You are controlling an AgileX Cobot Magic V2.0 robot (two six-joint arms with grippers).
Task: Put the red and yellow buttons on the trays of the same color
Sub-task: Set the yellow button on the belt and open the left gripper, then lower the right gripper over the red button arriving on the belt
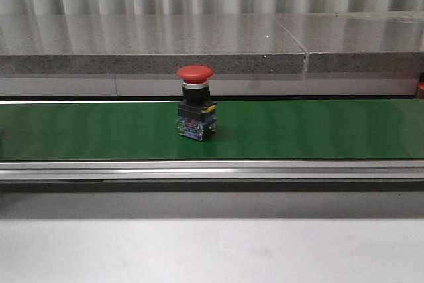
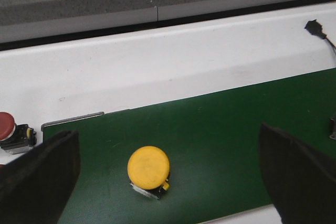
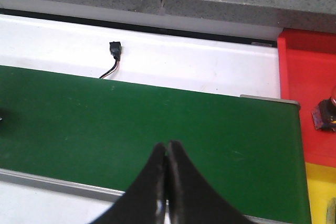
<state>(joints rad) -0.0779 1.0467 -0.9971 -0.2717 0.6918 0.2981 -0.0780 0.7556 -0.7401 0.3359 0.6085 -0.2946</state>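
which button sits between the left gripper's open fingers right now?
The yellow button, upright on the green belt between the left gripper fingers. The red button lies off the belt, beside it.

The green belt [image 1: 318,130] looks matt and faintly textured, edged by a brushed metal rail [image 1: 212,171]. The red button [image 1: 195,73] has a smooth plastic cap, the yellow button [image 2: 149,167] a matt one. Far behind runs speckled, polished stone ledge [image 1: 152,44].
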